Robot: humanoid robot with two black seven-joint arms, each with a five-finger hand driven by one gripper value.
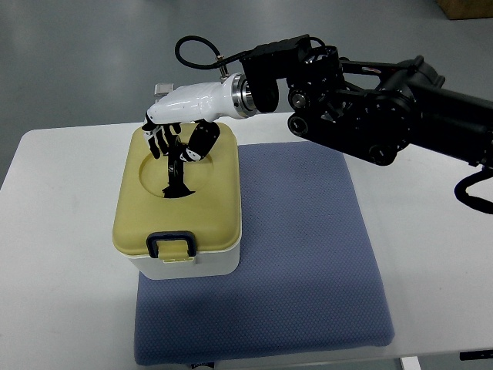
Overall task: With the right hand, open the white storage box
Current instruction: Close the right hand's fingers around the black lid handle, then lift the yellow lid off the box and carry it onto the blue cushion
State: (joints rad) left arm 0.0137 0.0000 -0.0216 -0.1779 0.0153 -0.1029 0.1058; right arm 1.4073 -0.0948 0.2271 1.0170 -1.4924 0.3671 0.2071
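The white storage box (179, 266) stands on the left edge of a blue mat (300, 254), which lies on a white table (62, 231); the box's left side overhangs the mat onto the bare tabletop. Its lid (208, 208) is a pale yellow, closed flat on the white body, with a round recess in the top and a black handle (179, 171) that stands up out of that recess near the lid's middle. A black latch (171, 245) sits at the front edge of the lid, the side nearest the camera, and lies down against the box. The right hand (179, 127) reaches in from the right edge of the picture on a black arm (370, 108) with a white forearm shell, and hovers over the far half of the lid. Its palm faces down and its black fingers (163, 140) hang loosely curled and slightly apart, their tips low over the far left part of the recess; whether they touch the lid cannot be told. The thumb (199, 142) curls down on the right side of the handle, and it appears to meet the handle's upper end, though a firm pinch cannot be made out from this steep view. Nothing is lifted: the handle's foot is still in the recess and the lid sits square on the box. The left arm does not show.
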